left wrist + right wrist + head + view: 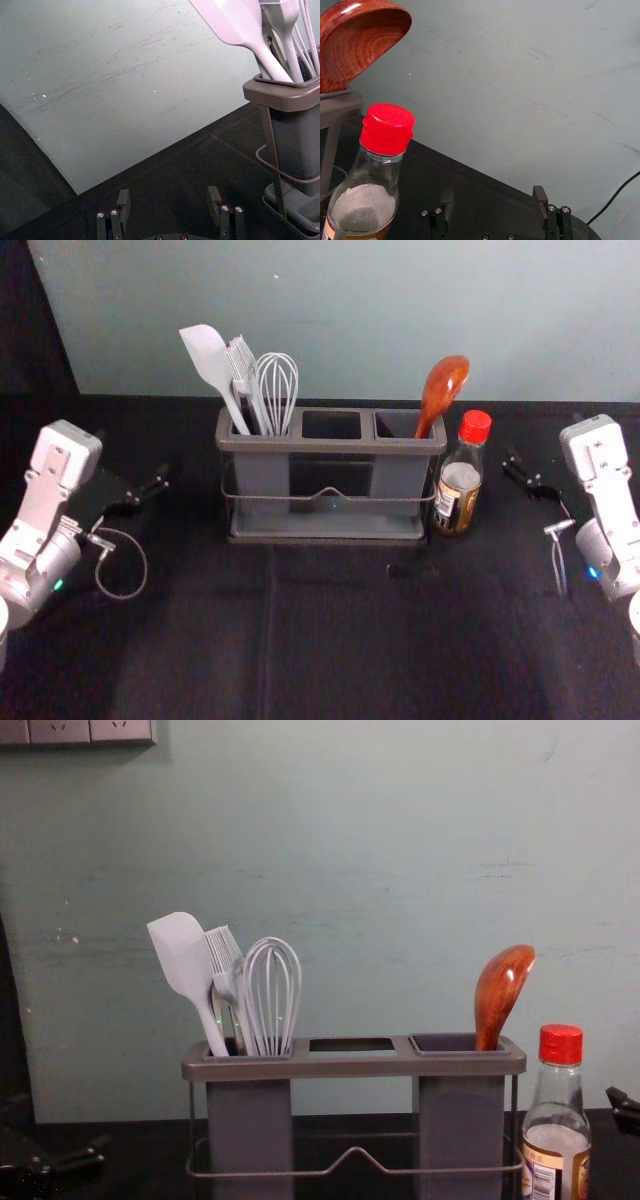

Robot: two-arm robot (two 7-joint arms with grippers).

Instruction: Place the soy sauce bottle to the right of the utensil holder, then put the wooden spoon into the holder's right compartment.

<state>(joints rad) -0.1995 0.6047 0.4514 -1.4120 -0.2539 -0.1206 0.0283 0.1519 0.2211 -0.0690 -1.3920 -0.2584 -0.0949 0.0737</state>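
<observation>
Worktop [330,640]: covered in black cloth, with a soft crease running from the near side toward the holder.

Left gripper [150,490]: black, on a white and silver arm; over the worktop, well apart from the holder, on its left. Fingers spread, nothing between them.

Right gripper [523,475]: black, likewise mounted; to the right of the bottle, apart from it. Fingers spread, nothing between them.

Soy sauce bottle [460,478]: clear glass, red plastic cap, label with barcode. Upright on the worktop, just beside the holder's right end; whether the two touch cannot be told.

Utensil holder [332,445]: grey-brown plastic rim, dark grey cups at left and right, an opening between them, a thin rail bent to a peak at mid-front.

Wooden spoon [441,388]: reddish-brown, glossy; in the right compartment, bowl uppermost, leaning right.

Left compartment, three pale grey utensils: spatula [208,360], tilted left; brush [226,960], bristles up; wire whisk [277,385], loops up.

Wall [330,320]: grey-green, scuffed, behind the worktop.

Socket panel [75,732]: pale, on the wall, upper left of the chest view.
</observation>
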